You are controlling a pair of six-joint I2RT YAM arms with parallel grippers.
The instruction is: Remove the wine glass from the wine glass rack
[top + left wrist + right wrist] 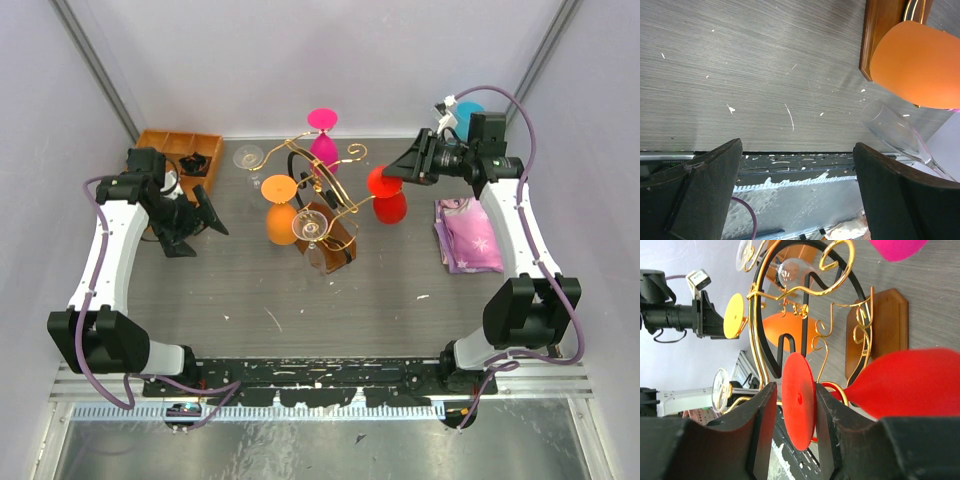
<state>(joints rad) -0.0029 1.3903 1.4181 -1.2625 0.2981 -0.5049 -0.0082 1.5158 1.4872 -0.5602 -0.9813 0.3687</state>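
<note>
My right claw (pixel 795 392) is closing on the red wine glass's foot; wine glass rack (pixel 887 325) scrolls crowd twelve o'clock, orange glass (pixel 790 335) beyond.

Compartmented wooden tray (pixel 160 141) — back left, purple patterned cloth (pixel 468 237) on grey table (pixel 300 300)

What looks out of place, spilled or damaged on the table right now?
Nothing broken or spilled. The wine glass rack stands on its base, glasses hanging; the right gripper is closing on the red wine glass's foot. Only oddities: a purple cloth lies crumpled by the right arm, and white flecks dot the table.
</note>
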